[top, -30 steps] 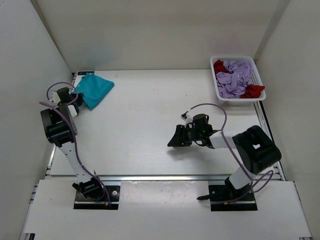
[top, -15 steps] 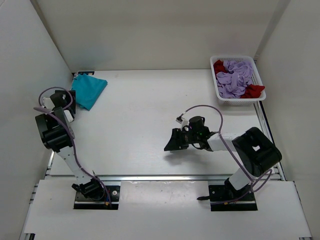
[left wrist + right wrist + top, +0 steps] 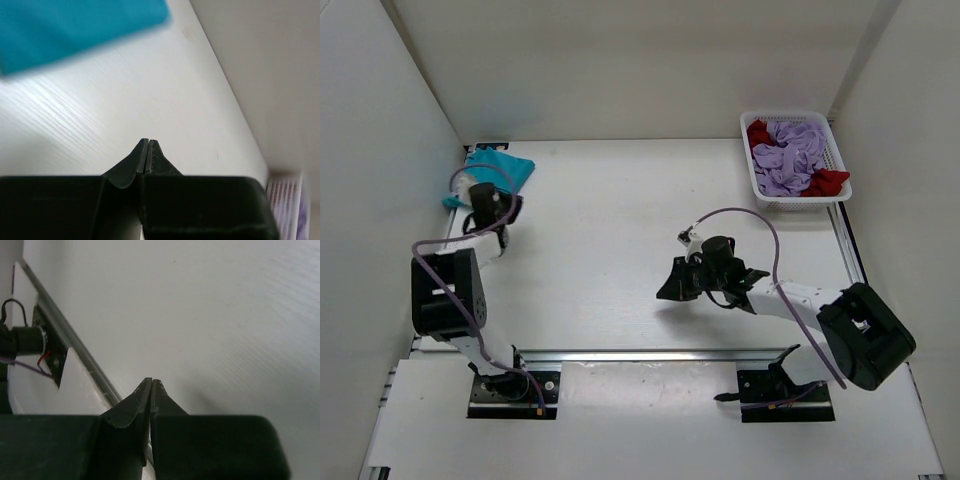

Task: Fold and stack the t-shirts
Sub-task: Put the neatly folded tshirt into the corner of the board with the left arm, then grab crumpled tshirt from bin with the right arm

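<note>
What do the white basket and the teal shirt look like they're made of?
Basket: probably moulded plastic, matte white; its walls show regular slots. Teal shirt: soft matte fabric, perhaps a cotton knit; it lies limp with folds and no shine.

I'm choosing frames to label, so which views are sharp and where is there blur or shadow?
Top external: sharp, evenly lit, soft shadow under the right gripper on the white table. Left wrist: the teal-blue fabric t-shirt is blurred. Right wrist: table grain clear, fingers underexposed.
</note>
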`<state>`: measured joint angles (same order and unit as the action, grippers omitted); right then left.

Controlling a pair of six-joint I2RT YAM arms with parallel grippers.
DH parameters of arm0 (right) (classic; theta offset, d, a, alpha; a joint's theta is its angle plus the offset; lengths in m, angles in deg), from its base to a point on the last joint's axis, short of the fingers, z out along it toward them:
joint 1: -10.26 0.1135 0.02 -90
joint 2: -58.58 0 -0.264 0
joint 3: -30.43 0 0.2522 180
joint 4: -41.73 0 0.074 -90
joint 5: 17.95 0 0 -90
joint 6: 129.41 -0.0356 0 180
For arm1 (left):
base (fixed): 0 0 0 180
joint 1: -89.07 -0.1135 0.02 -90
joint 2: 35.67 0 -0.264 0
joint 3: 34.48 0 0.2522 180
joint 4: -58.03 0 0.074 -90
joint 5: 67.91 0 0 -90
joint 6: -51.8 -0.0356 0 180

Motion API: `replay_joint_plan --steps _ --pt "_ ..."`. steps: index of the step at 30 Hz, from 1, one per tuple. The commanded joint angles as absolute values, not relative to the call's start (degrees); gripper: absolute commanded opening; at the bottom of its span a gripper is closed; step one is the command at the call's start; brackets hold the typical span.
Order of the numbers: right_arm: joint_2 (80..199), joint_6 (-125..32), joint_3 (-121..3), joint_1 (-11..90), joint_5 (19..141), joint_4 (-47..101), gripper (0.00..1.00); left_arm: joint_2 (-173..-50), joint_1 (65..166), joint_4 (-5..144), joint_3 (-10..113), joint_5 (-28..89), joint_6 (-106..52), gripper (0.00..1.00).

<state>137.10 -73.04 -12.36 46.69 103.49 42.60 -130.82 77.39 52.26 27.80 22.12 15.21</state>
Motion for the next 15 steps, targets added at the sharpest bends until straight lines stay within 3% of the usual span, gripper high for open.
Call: replay_joint_plan --steps 1,6,10,15 --pt "133.7 -70.4 -17.9 46.4 93.0 36.1 0.00 -123.0 90.2 54.2 25.5 20.6 9.2 0.07" --pt "131.1 -67.9 -27.5 38.9 87.7 28.5 0.00 -113.6 107.7 48.9 18.2 28.1 6.6 0.22" --pt "132.1 -63.9 -36.3 25.6 80.6 20.6 0.01 -107.9 128.5 55.4 16.6 25.2 -2.8 0.38" --pt "140.8 -64.5 -45.9 7.9 79.9 19.4 0.05 -104.2 134.7 50.7 5.0 31.4 0.2 0.41"
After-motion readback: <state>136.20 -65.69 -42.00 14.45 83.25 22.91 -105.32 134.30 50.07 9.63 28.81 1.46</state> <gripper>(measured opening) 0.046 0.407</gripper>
